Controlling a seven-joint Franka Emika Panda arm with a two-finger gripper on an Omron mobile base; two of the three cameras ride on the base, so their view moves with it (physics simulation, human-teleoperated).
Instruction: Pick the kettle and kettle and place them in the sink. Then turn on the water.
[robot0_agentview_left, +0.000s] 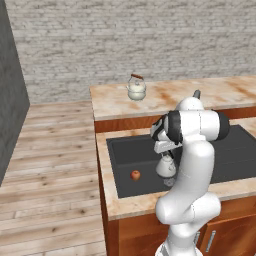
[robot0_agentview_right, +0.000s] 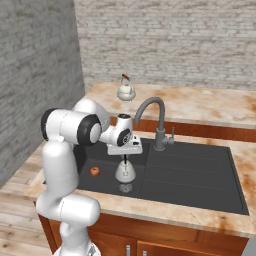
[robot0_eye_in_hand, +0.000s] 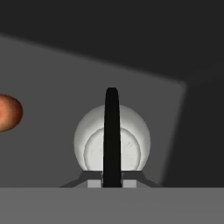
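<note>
Black sink (robot0_agentview_right: 200, 172), arm bent down, kettle (robot0_agentview_right: 125, 171) held

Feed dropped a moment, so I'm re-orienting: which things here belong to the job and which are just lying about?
Job:
- black-handled kettle, held by the shut hand over the sink
- brown-handled kettle on the back counter
- tap

Lying about:
- apple in the sink

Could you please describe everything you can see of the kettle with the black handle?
The black-handled kettle is small, squat and rounded, with a whitish-silver, metallic-looking body and a thin black arched handle. It hangs upright over the left basin of the black sink, apparently just above the floor. The pincer is shut on the handle's top. A red apple lies apart to one side.
</note>
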